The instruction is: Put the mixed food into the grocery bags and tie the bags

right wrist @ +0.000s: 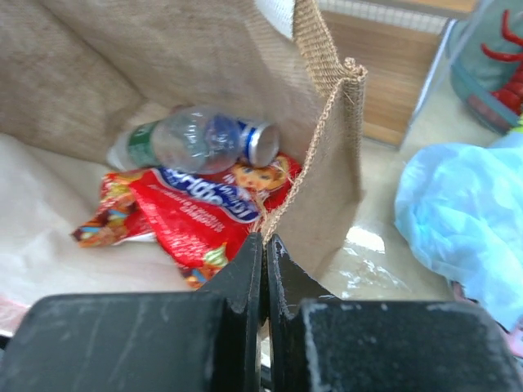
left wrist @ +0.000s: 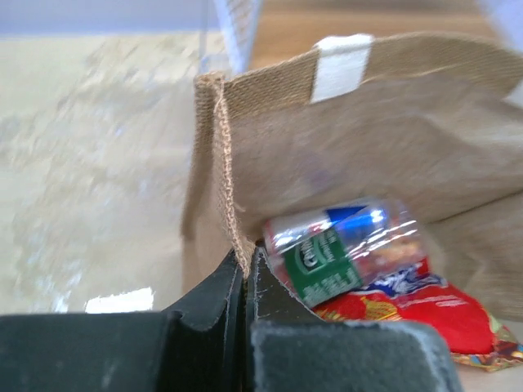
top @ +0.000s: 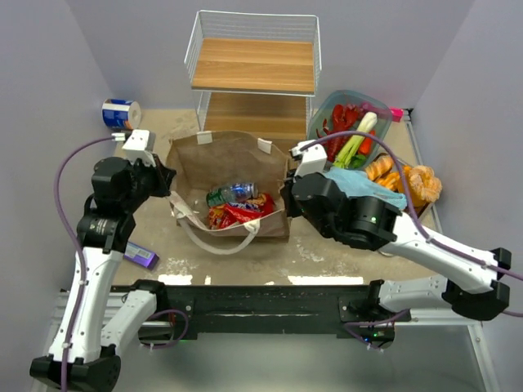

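The large brown bag (top: pixel 229 163) of coarse woven-looking material, with pale handles, lay open-mouthed in the middle of the mottled beige tabletop (top: pixel 270 249), its stitched rim held taut from both sides. The left tool (top: pixel 170 181), its dark fingers pressed together, was clamped on the brown bag's left rim seam (left wrist: pixel 225 163). The right tool (right wrist: pixel 265 245) was likewise closed tight on the frayed right rim corner. Inside the brown bag, on its lower wall, lay a clear ribbed plastic bottle (right wrist: pixel 192 139) with a green label, a drink can (right wrist: pixel 261 143) touching it with its silver end showing, and a glossy red crinkly snack packet (top: pixel 241 214) just below them. Left of the brown bag was a stretch of bare tabletop, with a small purple wrapped bar (top: pixel 140 256) at its near-left and a blue-and-white roll (top: pixel 121 113) at its far-left. Behind the brown bag stood a white wire shelf with wooden boards (top: pixel 253 65), close to the rim. Right of the brown bag room was tight: a crumpled thin light-blue plastic bag (top: pixel 368 186) lay there, beside orange-brown breads (top: pixel 409 181) and a teal see-through dish (top: pixel 327 114) holding a red lobster (top: pixel 341 122) and a green-white leek (top: pixel 355 139).
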{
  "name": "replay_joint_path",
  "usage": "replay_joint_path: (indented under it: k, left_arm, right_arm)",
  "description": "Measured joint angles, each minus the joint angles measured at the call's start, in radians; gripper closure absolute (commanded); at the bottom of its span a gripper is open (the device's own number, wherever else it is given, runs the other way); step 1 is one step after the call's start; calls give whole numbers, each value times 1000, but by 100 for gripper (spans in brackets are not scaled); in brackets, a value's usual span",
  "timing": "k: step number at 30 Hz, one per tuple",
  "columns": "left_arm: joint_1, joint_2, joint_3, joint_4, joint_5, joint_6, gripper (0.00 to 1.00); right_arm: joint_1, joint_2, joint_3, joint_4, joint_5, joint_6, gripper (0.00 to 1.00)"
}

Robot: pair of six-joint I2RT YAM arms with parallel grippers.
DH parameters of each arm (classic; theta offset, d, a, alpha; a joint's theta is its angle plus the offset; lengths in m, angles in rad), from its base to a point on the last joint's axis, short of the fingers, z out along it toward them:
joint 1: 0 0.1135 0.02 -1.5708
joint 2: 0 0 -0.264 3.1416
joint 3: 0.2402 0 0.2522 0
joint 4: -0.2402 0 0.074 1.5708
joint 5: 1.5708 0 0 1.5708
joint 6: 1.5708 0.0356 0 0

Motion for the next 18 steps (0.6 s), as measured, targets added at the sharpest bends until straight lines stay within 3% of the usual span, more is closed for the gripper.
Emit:
replay_joint_path:
  k: [9, 14, 18]
  left_arm:
    - [0, 117, -138, 11, -290, 10, 100]
    - [10, 198, -64, 2, -441, 53, 100]
    - [83, 298, 26, -10, -512, 95, 100]
  right_arm:
    - [-3, 264, -26, 163, -43, -56, 100]
    - [-3, 316, 10, 243, -110, -71, 100]
    - [-3, 372, 39, 312, -169, -73, 100]
